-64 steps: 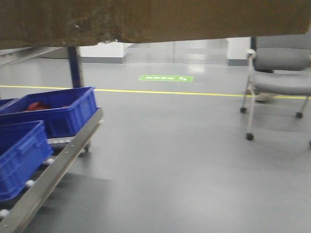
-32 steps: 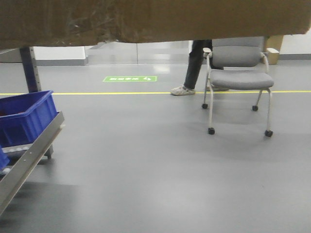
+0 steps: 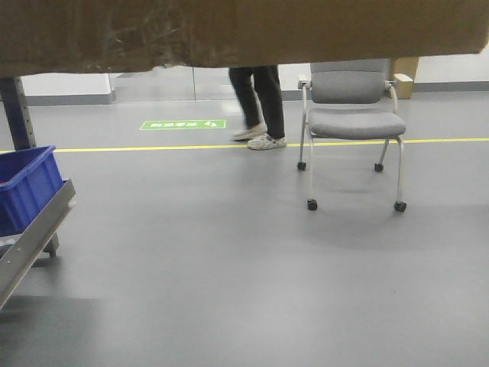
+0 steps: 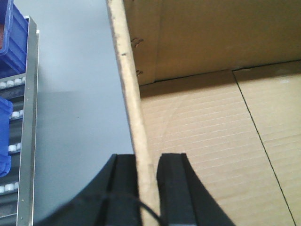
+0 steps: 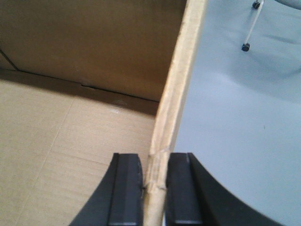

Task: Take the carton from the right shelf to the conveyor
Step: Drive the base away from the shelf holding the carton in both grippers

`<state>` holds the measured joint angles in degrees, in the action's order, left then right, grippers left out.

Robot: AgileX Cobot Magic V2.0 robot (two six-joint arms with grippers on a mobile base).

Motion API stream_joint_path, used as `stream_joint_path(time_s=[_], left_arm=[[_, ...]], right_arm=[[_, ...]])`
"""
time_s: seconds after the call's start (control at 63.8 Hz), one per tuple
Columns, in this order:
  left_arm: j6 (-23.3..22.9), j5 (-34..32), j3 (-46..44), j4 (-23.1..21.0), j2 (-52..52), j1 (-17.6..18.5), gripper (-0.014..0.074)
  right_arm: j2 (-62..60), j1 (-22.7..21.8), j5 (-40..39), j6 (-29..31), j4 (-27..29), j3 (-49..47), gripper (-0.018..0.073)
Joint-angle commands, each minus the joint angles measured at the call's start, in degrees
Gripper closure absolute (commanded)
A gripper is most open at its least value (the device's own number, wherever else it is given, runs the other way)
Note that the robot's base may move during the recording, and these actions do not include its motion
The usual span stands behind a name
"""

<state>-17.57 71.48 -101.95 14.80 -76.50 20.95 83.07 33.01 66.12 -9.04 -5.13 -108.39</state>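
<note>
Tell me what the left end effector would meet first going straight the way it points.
The box: the left end effector straddles its side wall, so it would likely just slide further onto that cardboard, though depth is unclear.

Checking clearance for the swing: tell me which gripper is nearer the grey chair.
Right. The right gripper clamps the carton wall on the side toward the chair, whose castor shows in its view. The left gripper clamps the opposite wall, on the shelf side.
</note>
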Motion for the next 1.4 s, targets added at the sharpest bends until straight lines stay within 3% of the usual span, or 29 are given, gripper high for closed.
stream_joint_path(time_s=[0.0, 1.379], left_arm=[[0.3, -2.6, -0.4, -2.6, 0.6, 0.6, 0.0614], [0.3, -2.6, -0.4, -1.2, 0.6, 0.6, 0.0614]], right_arm=[[-0.8, 0.3, -4.0, 1.0, 1.1, -0.2, 0.0626], [-0.7, 0.3, -4.0, 1.0, 1.1, -0.2, 0.0626]])
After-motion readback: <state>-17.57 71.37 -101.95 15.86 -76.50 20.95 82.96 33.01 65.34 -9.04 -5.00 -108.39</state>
